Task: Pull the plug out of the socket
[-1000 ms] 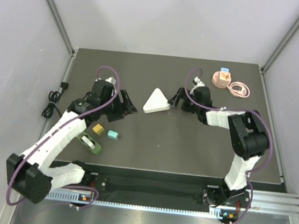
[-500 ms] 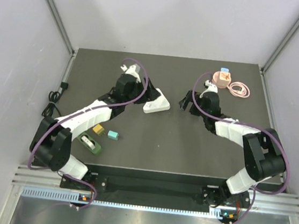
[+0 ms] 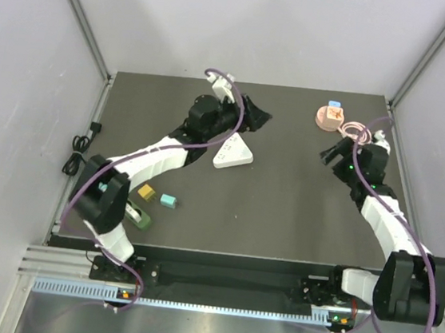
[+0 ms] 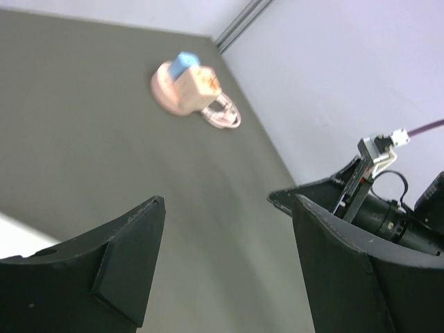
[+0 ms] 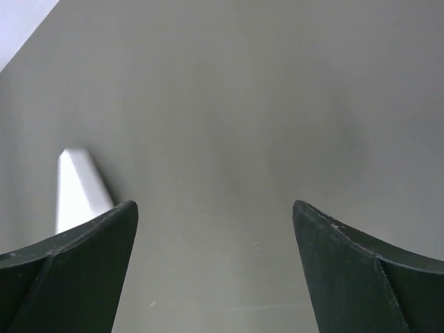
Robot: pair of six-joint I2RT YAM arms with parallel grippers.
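I take the step in hand to be the approach, since neither arm is on the work yet. At the left, the small yellow block (image 3: 146, 192), the teal block (image 3: 168, 200) and the green object (image 3: 132, 215) beside them lie well apart from the job, and I would leave them alone. The left gripper (image 3: 257, 112) hangs over the far middle of the dark grey table (image 3: 281, 213), just beyond the white triangular wedge (image 3: 232, 151), its jaws spread wide with nothing between them. Its wrist camera already looks across at the target, so I would run it to the right and low, then close on the round base to pin it down. A light base would probably lift with the plug otherwise. The right gripper (image 3: 332, 152), equally wide and empty, hovers near the target on its near side. I would bring it over the top, square its fingers to the flat faces of the upper piece, grip only that, and pull straight up rather than sideways, keeping clear of the cable. The target stands at the far right of the table. It is a pink round socket base (image 4: 170, 96) with an orange block-shaped plug (image 4: 206, 83) seated on it, a small blue cube (image 4: 184, 64) beside the plug on its far side, and a thin pink cable (image 4: 223, 115) coiled in loops against its right side. The plug looks fully seated. I cannot tell how the blue piece joins it.
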